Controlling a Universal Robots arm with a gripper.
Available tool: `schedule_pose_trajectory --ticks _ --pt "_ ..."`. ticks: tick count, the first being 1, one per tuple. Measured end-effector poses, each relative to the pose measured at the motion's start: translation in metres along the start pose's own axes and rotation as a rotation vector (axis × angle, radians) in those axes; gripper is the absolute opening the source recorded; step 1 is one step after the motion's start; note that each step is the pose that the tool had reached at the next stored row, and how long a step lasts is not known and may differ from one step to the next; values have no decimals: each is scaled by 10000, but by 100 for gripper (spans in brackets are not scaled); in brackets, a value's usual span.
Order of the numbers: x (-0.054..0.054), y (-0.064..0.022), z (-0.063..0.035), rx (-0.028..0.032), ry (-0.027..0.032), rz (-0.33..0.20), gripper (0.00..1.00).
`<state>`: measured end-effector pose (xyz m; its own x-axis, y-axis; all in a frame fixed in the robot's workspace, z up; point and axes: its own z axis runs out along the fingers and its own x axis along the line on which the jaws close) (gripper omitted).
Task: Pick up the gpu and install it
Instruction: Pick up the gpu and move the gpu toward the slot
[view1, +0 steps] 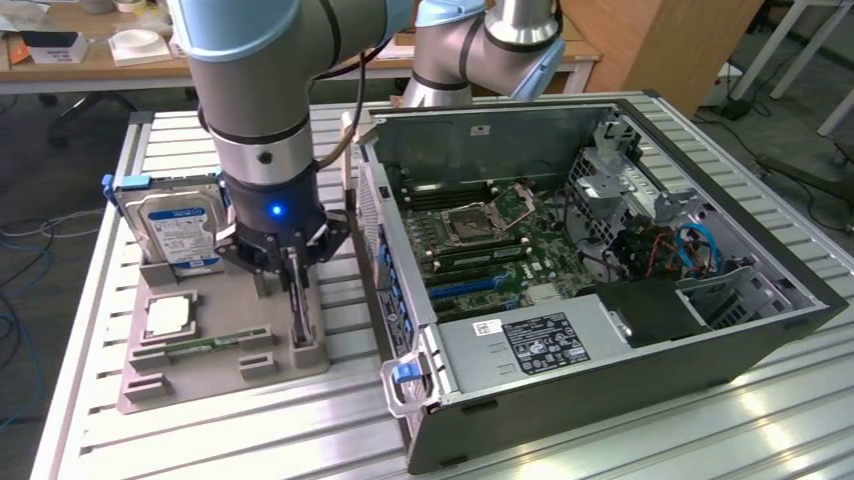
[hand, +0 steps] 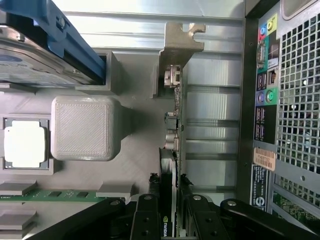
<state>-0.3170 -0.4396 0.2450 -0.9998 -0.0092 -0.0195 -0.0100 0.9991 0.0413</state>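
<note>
- Clamping the gpu (hand: 175, 131) along its upper edge, the gripper (hand: 169, 201) is pressing one finger against each face of the thin card.
- The gpu (view1: 307, 325) is standing on edge in a slot of the gray holder (view1: 200, 378), its silver bracket (hand: 181, 41) at the end away from the gripper (view1: 298, 292).
- The holder is sitting just beside the open computer case (view1: 747, 330).
- A hard drive (view1: 174, 225) is standing in the holder, towards the exterior view's left.

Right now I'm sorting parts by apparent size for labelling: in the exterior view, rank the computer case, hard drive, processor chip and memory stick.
1. computer case
2. hard drive
3. processor chip and memory stick: too alike to rank, one squarer, one longer and thinner.
</note>
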Motion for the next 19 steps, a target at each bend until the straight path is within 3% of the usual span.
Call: schedule_pose_trajectory --ticks 19 --pt "-5 10 -250 -1 -1 0 26"
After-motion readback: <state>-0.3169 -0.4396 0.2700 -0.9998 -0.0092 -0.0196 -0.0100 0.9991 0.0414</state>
